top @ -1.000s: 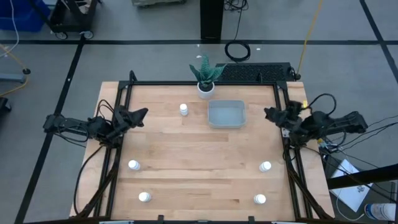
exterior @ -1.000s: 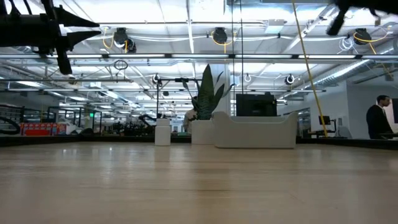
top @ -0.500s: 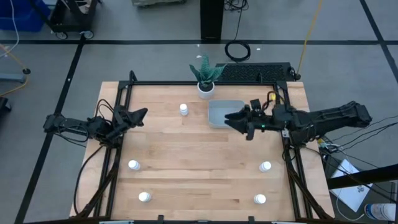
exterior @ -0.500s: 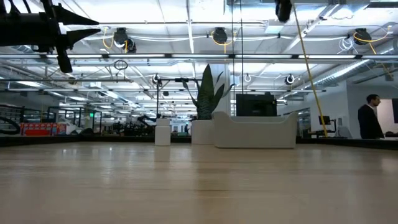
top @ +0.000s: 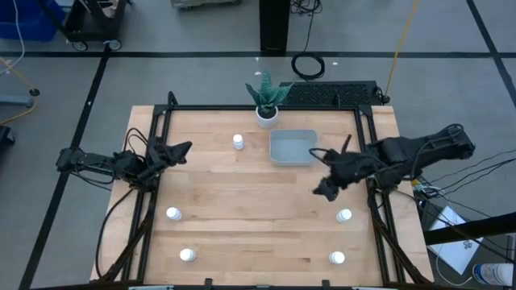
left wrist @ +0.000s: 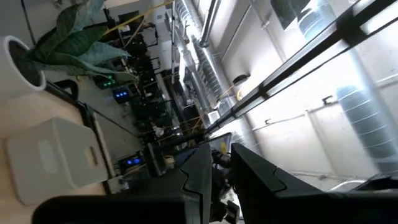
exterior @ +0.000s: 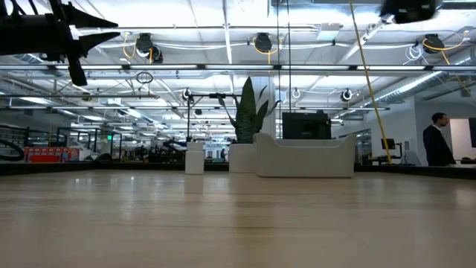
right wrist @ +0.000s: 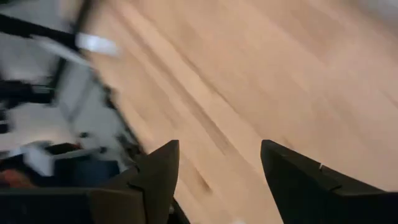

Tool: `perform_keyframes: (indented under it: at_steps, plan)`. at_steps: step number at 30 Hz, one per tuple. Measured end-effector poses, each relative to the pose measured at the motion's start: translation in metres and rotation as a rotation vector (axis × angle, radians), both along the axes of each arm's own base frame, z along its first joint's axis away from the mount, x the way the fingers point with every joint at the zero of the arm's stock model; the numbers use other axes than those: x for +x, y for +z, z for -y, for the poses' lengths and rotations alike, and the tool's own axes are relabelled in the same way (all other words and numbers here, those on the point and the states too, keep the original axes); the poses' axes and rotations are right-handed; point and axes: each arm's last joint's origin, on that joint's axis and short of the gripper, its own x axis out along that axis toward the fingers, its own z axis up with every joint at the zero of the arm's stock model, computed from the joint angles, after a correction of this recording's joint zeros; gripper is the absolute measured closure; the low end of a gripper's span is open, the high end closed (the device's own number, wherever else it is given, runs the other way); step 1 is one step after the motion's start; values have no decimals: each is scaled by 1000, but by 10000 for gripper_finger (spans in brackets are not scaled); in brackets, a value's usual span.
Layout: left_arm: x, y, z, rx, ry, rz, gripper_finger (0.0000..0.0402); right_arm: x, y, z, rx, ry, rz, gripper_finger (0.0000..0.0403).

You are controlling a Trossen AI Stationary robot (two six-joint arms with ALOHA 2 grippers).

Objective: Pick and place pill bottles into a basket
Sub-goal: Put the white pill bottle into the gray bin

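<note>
Wooden table (top: 258,217) is carrying 5 pill bottles, all standing outside the basket (top: 293,147): 1 (top: 238,142) just left of it, 2 at front left (top: 172,213) (top: 187,255), 2 at front right (top: 344,216) (top: 337,258). Basket is sitting near the far edge, beside a white plant pot (top: 266,114) (green leaves). Right gripper (top: 324,190) is hanging over bare wood between basket and the nearer front-right bottle, fingers spread apart, gripping nothing. Left gripper (top: 182,148) is waiting at the left edge, fingers nearly together, empty. Low view is showing a person (exterior: 434,141) standing in the room behind.
</note>
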Motion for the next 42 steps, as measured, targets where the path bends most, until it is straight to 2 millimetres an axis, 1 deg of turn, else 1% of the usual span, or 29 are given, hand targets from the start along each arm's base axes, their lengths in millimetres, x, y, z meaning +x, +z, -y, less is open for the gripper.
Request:
perform_keyframes:
  at_steps: [5, 9, 12, 15, 19, 23, 26, 33, 36, 42]
  plan:
    - [1, -3, 0, 63, 21, -61, 337, -22, -15, -11, 90, -93, -280, 185]
    - [2, -6, 0, 111, 39, -113, 337, -32, -24, -19, 130, -156, -402, 185]
    - [3, -8, 0, 129, 54, -152, 337, -32, -31, -26, 137, -206, -454, 182]
    - [4, -12, 0, 133, 56, -193, 337, -30, -40, -33, 138, -253, -506, 170]
    - [5, -14, 0, 137, 55, -214, 337, -27, -52, -41, 129, -295, -554, 144]
    - [5, -14, 0, 139, 56, -214, 337, -26, -65, -43, 123, -312, -569, 120]
    - [5, -14, 0, 139, 56, -213, 337, -25, -76, -44, 134, -329, -570, 109]
    - [5, -14, 0, 133, 54, -210, 337, -27, -101, -45, 176, -343, -616, 115]
    - [5, -14, 0, 133, 54, -209, 337, -27, -105, -45, 194, -335, -631, 116]
    - [5, -14, 0, 131, 54, -207, 337, -31, -114, -44, 173, -338, -655, 116]
